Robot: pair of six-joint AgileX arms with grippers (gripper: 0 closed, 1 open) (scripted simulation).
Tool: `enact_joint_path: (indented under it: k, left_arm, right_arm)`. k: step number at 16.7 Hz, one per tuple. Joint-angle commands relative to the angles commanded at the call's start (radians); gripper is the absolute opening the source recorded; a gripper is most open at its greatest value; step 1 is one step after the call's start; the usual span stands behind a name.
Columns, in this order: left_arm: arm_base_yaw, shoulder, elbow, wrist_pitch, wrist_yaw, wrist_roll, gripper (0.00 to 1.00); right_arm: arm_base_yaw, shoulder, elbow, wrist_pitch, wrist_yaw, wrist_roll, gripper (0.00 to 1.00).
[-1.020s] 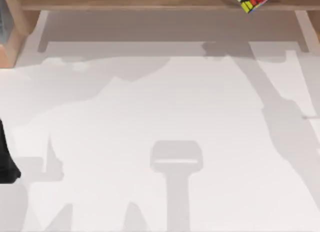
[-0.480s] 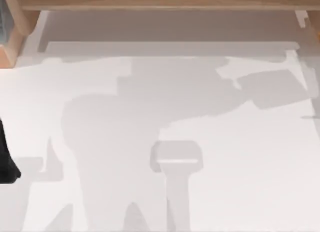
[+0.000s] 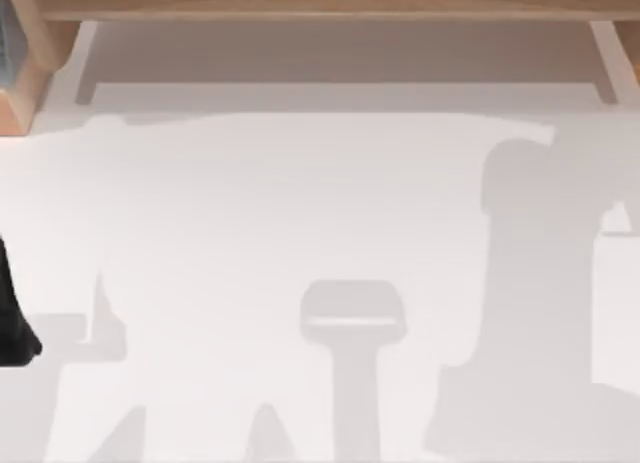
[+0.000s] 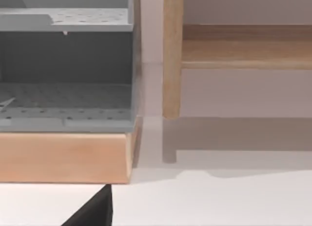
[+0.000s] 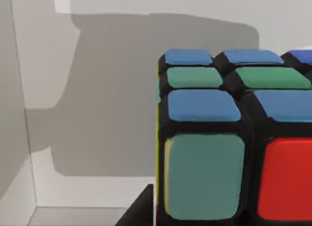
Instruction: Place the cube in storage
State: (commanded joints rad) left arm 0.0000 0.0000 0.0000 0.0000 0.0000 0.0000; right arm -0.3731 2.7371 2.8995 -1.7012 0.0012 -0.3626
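**Desk:** Looking down from above, what do you have?

**Me:** A white counter [image 3: 300,203] crossed by broad grey shadows. A long wooden shelf [image 3: 320,1] runs along its far edge, and one shelf leg [image 4: 171,55] shows in my left wrist view.

**Desk:** And beside the shelf?

**Me:** At the counter's far left there is a wooden crate [image 4: 63,157] holding grey perforated trays [image 4: 63,104], one above the other. My left arm [image 3: 14,318] sits at the left edge, near side, well apart from the crate. I cannot tell whether it is clenched or released.

**Desk:** The cube?

**Me:** The cube [image 5: 229,138] is right up against my right wrist camera. Blue, green and red stickers face me, with a shadowed pale wall behind. My right arm is grasping it.
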Motion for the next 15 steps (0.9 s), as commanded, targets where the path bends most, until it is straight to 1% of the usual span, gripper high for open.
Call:
enact_joint_path:
  k: [7,15]
  left_arm:
    - [0.0,0.0,0.0,0.0,0.0,0.0,1.0]
    - [0.0,0.0,0.0,0.0,0.0,0.0,1.0]
  right_arm:
    - [-0.006,0.029,0.003,-0.007,-0.001,0.008,0.0]
    - [-0.006,0.029,0.003,-0.007,-0.001,0.008,0.6]
